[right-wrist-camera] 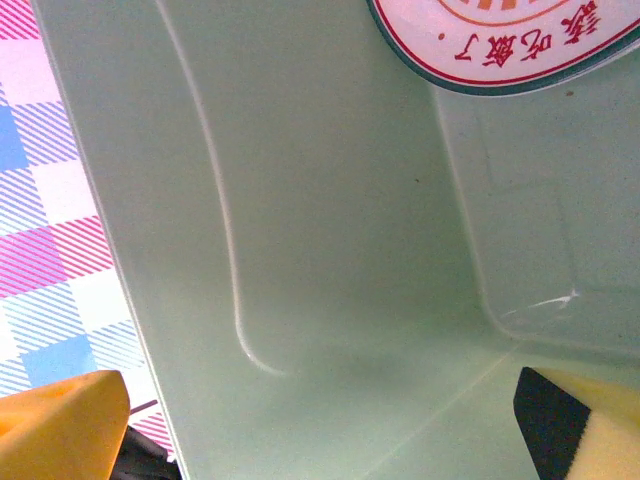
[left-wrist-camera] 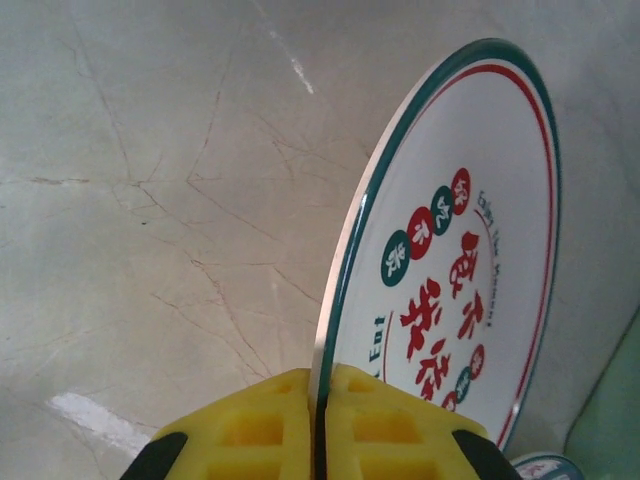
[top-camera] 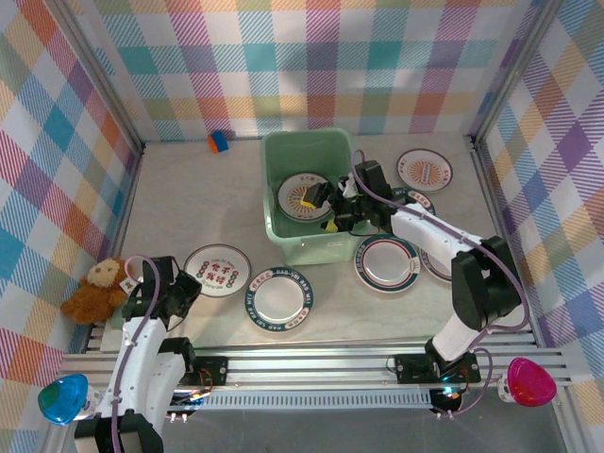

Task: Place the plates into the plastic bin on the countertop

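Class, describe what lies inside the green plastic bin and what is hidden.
A red-printed plate lies in the bin. The open right claw hangs above, covering part of that plate.

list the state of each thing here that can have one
left gripper: jaws shut on the rim of the red-lettered plate
right gripper: jaws open over the plastic bin, holding nothing
plastic bin: upright
plate in the bin: lying inside, not gripped
teal-rimmed plate: flat on the countertop, untouched
ringed plate: flat on the countertop beside the bin
far plate: flat on the countertop
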Controlling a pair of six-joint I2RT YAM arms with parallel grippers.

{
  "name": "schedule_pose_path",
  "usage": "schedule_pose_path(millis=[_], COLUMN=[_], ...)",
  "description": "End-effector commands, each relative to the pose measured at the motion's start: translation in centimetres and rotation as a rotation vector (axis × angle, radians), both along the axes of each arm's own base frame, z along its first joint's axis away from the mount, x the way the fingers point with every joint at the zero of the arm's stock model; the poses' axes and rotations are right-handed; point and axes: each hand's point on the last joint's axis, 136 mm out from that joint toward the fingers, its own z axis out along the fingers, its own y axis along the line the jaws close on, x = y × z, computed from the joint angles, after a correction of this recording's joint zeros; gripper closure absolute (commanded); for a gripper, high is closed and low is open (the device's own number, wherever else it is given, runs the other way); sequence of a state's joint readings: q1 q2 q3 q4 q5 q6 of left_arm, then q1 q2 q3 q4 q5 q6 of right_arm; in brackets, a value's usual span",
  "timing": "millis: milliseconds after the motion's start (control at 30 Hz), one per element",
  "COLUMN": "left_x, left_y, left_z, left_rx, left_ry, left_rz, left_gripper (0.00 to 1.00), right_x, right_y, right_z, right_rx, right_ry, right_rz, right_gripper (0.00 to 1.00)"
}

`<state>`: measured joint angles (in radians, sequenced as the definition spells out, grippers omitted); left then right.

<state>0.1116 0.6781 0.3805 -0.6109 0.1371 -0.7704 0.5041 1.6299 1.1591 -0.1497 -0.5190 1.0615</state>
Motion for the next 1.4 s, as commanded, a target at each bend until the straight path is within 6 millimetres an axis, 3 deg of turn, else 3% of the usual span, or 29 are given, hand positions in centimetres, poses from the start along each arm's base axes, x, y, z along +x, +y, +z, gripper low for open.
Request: schedule_pose_path(millis=[0,367,600,767,967,1067,1200,1367], left_x=[-0.7,2.4,5.0,6.5,8.8,10.0,12.0,14.5], left_y=[0.1,0.0,0.0,-0.3,-2.1,-3.9,-6.8,-10.5], left_z=[0.7,7.6,14.6,19.6,25.2,27.3,29.0,29.7], left_rx=[0.006,0.015,0.037,0.042,-0.019,-0.059,-0.08,-0.123], left_ry=[0.031,-0.142,-0.294,-0.399,-0.524,-0.567,-0.598,-0.626], left_rz=[0.011,-0.019,-0.049,-0.075,-0.147,-0.208,-0.297,-0.378], left_gripper=[1.0,1.0,1.0,1.0,1.0,1.0,1.0,1.0], right_x=[-0.6,-0.8,-0.5,0.0,0.8,1.0,1.4,2.3], right_y=[-0.1,-0.6,-0.6,-0.4,-0.2,0.1,0.5,0.8], right_z=[1.6,3.2,4.5,6.5,10.5,12.5,14.6,14.8], right_rx=[0.018,0.003,0.0,0.009,0.048,0.078,0.132,0.154], right_ry=[-0.039,-0.089,-0.134,-0.209,-0.35,-0.424,-0.492,-0.495], right_rz=[0.005,-0.001,0.007,0.025,0.042,0.053,0.061,0.033], right_gripper=[0.01,0.01,0.0,0.02,0.08,0.2,0.35,0.39])
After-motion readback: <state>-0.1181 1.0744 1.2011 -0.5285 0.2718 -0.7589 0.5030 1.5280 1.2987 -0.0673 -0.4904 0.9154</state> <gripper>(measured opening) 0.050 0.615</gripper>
